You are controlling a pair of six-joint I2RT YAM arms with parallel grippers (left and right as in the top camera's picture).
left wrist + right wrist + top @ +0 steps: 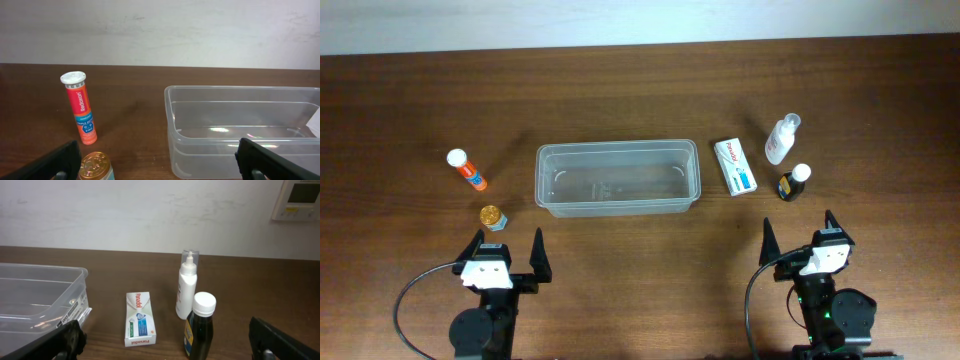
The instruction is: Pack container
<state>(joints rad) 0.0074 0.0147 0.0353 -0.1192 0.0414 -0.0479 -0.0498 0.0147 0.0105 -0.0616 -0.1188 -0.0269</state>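
**Near edge.** Both arms sit at the near edge of the brown wooden surface (640, 90). The left fingers (538, 258) are spread wide apart and hold nothing. The right fingers (768, 240) are likewise spread wide and hold nothing. In each wrist view, the dark fingers show only at the two lower corners, left (55, 162) and right (280, 340).

**Left side.** A small gold-capped jar (492, 217) stands just ahead of the left fingers. In the left wrist view the frame edge cuts it off (95, 166), so its body below the cap is hard to make out. Farther out, an orange tube (468, 170) with a white cap stands upright, well apart from the jar and to the left of the container.

**Centre.** The container (617, 207) rests on the surface between the two groups of items, its long side facing the arms. It is clear plastic, open at the top, and appears empty. The left wrist view shows its left end (225, 150). The right wrist view shows its right corner (45, 287).

**Right side.** A dark bottle (793, 183) with a white cap stands ahead of the right fingers. A white box (735, 167) lies flat between this bottle and the container, touching neither. A white spray bottle (781, 140) stands upright just behind the dark bottle.

**Far.** A pale wall bounds the surface. A wall panel (297, 200) is mounted at its upper right.
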